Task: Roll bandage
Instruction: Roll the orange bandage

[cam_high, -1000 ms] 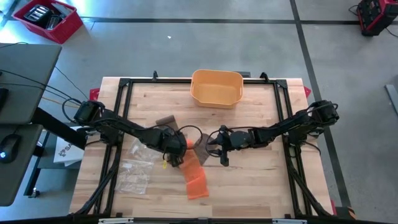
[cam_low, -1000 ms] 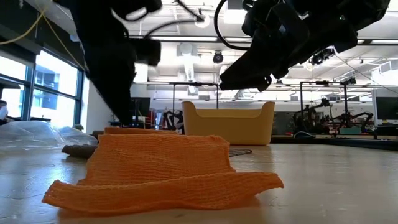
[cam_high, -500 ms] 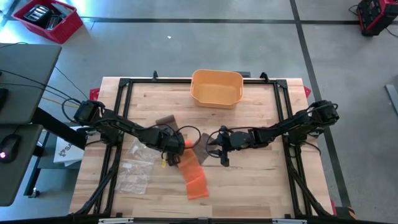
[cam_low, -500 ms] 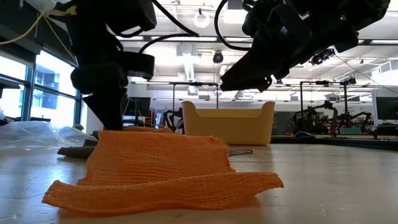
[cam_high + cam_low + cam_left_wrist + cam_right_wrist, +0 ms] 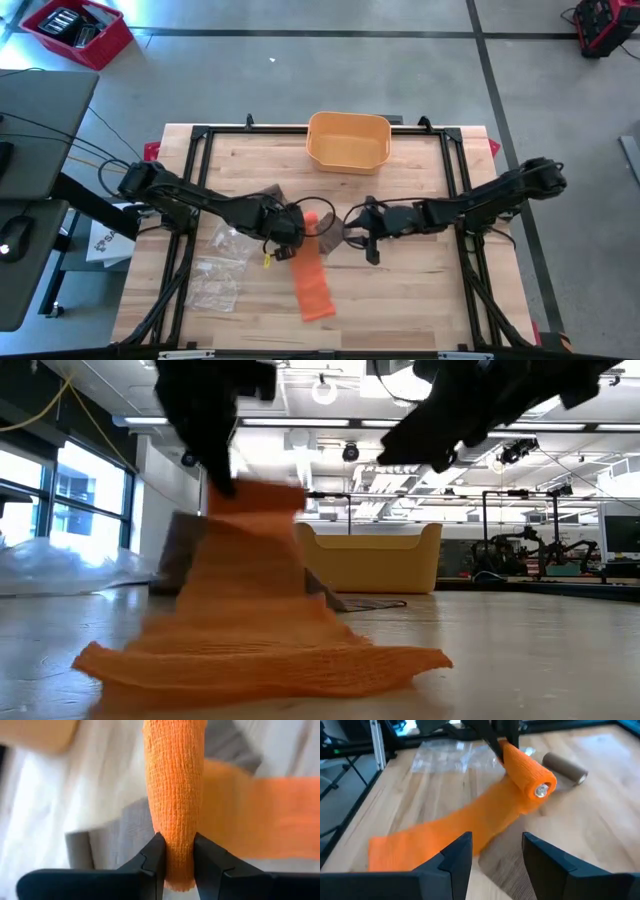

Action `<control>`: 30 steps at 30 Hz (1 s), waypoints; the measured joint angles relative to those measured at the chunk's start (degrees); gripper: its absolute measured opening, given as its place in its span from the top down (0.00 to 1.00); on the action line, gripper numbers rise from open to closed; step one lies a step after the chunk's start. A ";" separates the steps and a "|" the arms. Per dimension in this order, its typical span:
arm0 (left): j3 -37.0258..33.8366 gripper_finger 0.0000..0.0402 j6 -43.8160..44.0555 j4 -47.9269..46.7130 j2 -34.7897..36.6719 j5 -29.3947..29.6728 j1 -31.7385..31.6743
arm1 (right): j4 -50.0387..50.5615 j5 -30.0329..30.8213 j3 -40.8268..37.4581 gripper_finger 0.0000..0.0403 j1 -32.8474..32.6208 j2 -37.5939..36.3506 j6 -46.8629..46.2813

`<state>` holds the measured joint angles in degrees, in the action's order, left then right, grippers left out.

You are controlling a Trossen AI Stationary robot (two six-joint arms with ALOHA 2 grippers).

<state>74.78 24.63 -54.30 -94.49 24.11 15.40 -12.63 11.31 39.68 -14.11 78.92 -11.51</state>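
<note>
The wooden tabletop [image 5: 400, 290] stands on a grey concrete floor [image 5: 300, 80] crossed by dark lines [image 5: 485, 60]. At about ten o'clock from the tabletop sits a red crate [image 5: 75, 30]; a second red object [image 5: 605, 25] lies at two o'clock. A dark desk [image 5: 40, 130] stands at nine o'clock. Across the room, tall windows [image 5: 70, 510] admit daylight beneath ceiling strip lights [image 5: 300, 422].

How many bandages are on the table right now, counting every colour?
2. The orange bandage is pinched at its rolled end by the left gripper, its tail trailing over the table. A brown roll lies beyond it. Others may be hidden under the arms.
</note>
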 joint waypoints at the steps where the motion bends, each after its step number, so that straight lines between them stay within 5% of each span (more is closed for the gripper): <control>1: 1.63 0.83 -0.42 -0.58 0.05 0.42 0.31 | 0.03 1.11 0.00 0.60 -0.57 -0.57 0.24; 16: 6.25 0.82 -1.27 0.66 0.05 -4.35 4.00 | -2.91 8.32 0.00 0.60 -5.72 1.24 8.07; 22: 6.25 0.82 -1.32 6.19 0.05 -4.43 6.32 | -10.03 6.77 0.00 0.60 -8.83 0.46 17.20; 30: 6.25 0.82 -3.80 12.74 0.05 -4.09 8.02 | -11.74 6.73 0.00 0.60 -9.95 0.59 16.81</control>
<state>81.03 20.83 -41.55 -94.43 20.02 23.42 -24.37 18.04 39.68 -24.05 79.50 5.30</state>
